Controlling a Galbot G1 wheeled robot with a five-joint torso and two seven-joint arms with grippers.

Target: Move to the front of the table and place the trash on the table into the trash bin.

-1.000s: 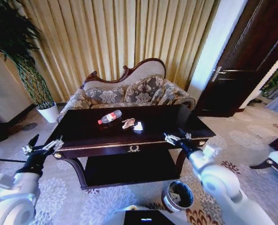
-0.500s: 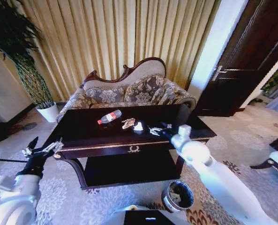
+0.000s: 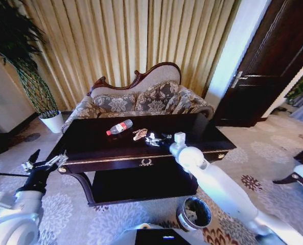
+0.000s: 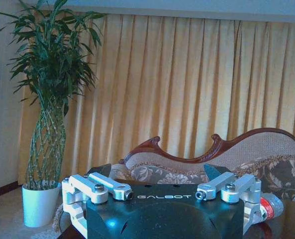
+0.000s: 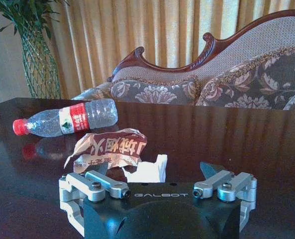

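Over the table [image 3: 100, 148], the right gripper [image 3: 154, 139] hovers with fingers spread at the crumpled white paper [image 5: 149, 169], beside the wrapper [image 5: 107, 148] and bottle [image 5: 67, 118]. Left gripper [image 3: 44, 163] waits unclenched off the table's corner.

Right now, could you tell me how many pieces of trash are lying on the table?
3, all on the table: the bottle farthest toward the robot's left, the brown wrapper beside it, and the white paper just ahead of the right gripper.
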